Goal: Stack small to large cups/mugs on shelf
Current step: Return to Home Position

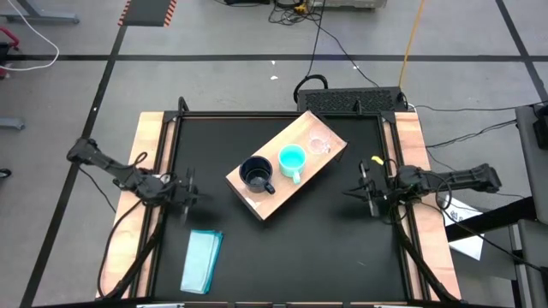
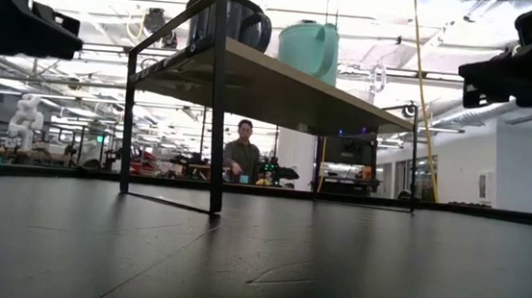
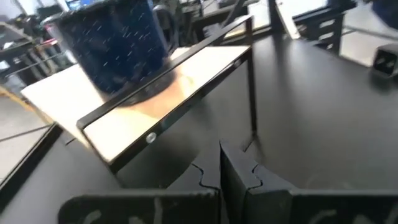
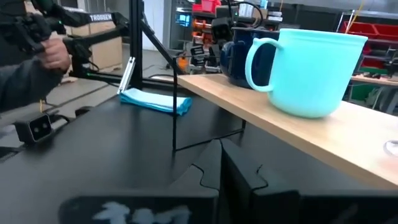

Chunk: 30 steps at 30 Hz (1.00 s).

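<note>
High view: the wooden shelf (image 1: 298, 135) lies diagonally across the middle of the black table (image 1: 325, 248). Three cups stand on its top board in a single row, apart from one another and not nested. The dark navy mug (image 1: 255, 174) is at the end nearer the left arm, the turquoise mug (image 1: 292, 159) is in the middle, and the small clear cup (image 1: 319, 145) is at the end nearer the right arm. The low view shows the board raised on thin dark metal legs, with the cups upright on it.

The left end effector (image 1: 188, 190) hangs over the left part of the table, well apart from the shelf. The right end effector (image 1: 366, 190) hangs over the right part, also apart from the shelf. In each wrist view the arm's own two fingers meet along a closed seam with nothing between them, so both end effectors are fully closed and empty. A folded pale-blue cloth (image 1: 202, 261) lies flat on the table near the left arm; neither end effector touches it.

Step in hand, as judged: the cups are not stacked yet, and the stacking is still to be done.

Next move, as judged:
- Open one end effector and move it to a cup on the shelf.
- Grasp and release are required to stack the cups.
- Keep every link clear of the shelf legs and the cloth. A knock to the frame could shift or topple the cups.
</note>
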### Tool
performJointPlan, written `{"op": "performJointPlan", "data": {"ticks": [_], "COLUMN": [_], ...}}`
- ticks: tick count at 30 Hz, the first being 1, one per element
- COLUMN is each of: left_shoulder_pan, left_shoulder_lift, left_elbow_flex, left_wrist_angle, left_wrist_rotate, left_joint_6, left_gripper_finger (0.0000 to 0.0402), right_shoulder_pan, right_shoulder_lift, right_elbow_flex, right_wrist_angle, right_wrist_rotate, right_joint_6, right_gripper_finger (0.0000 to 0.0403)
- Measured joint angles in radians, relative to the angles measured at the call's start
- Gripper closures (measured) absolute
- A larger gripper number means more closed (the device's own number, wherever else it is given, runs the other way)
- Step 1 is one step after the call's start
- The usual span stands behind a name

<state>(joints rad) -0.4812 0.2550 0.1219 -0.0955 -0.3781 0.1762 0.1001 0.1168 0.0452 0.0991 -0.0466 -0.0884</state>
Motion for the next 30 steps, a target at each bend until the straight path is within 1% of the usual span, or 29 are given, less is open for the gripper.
{"op": "performJointPlan", "data": {"ticks": [2,5,10,16,19,22,30], "left_shoulder_pan": [0.033,0.089,0.174,0.261,0.309,0.358,0.450], "left_shoulder_lift": [0.000,0.000,0.000,0.000,0.000,0.000,0.000], "left_elbow_flex": [0.000,0.000,0.000,-0.008,-0.046,-0.101,-0.112], "left_wrist_angle": [-0.016,-0.045,-0.016,0.065,0.135,0.243,0.266], "left_wrist_rotate": [0.007,0.025,0.153,0.282,0.340,0.399,0.528], "left_joint_6": [0.003,0.008,0.029,0.083,0.101,0.102,0.076], "left_gripper_finger": [0.0401,0.0401,0.0401,0.0401,0.0401,0.0401,0.0401], "right_shoulder_pan": [-0.002,-0.017,-0.045,-0.053,-0.053,-0.053,-0.053], "right_shoulder_lift": [0.007,0.023,0.042,0.042,0.042,0.042,0.041], "right_elbow_flex": [0.000,-0.001,-0.002,-0.002,-0.002,-0.003,-0.007], "right_wrist_angle": [-0.001,-0.001,0.002,0.003,0.003,0.004,0.017], "right_wrist_rotate": [0.009,0.050,0.049,0.045,0.044,0.043,0.039], "right_joint_6": [-0.021,-0.036,-0.040,-0.018,-0.003,-0.001,0.024], "right_gripper_finger": [0.0403,0.0403,0.0403,0.0403,0.0403,0.0403,0.0403]}}
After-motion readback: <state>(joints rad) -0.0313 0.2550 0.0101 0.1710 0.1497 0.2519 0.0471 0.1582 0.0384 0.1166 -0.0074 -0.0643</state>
